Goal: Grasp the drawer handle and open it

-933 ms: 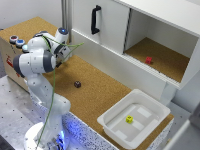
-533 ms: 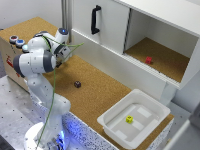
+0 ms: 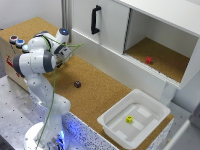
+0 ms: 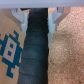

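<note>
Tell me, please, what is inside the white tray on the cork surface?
The white tray holds one small yellow object near the middle of its floor. The rest of the floor looks bare; the strip behind its near wall is hidden.

The table (image 3: 107, 92) has a rough, matt cork-like top, grainy and brown. The cabinet (image 3: 112, 27) looks like smooth white painted board with a matt finish, and its handle (image 3: 94, 19) is black and slightly glossy, perhaps plastic. The tray (image 3: 134, 119) at the table's edge is smooth, glossy white plastic. The arm (image 3: 37, 60) has glossy white shells.
</note>
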`<state>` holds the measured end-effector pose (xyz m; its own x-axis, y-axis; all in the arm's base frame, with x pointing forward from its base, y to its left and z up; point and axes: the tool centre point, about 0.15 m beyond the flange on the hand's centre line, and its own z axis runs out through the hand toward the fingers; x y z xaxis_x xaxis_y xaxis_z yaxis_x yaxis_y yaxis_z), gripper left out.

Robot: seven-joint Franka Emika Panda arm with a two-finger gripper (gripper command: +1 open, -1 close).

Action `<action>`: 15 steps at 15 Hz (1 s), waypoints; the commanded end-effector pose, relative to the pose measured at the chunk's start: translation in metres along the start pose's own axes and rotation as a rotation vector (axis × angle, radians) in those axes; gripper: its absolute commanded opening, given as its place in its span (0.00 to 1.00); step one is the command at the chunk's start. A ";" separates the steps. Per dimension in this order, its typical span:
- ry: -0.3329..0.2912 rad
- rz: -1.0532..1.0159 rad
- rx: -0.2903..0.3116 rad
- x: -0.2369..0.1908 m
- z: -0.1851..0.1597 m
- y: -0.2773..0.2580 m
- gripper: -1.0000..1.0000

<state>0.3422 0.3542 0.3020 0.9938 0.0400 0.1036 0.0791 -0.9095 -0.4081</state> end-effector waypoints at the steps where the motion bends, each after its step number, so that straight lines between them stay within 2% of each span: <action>1: 0.043 -0.019 0.138 -0.012 0.010 0.046 0.00; 15: 0.053 0.014 0.129 -0.021 -0.005 0.094 0.00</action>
<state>0.3428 0.2994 0.3042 0.9941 0.0109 0.1079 0.0548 -0.9091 -0.4130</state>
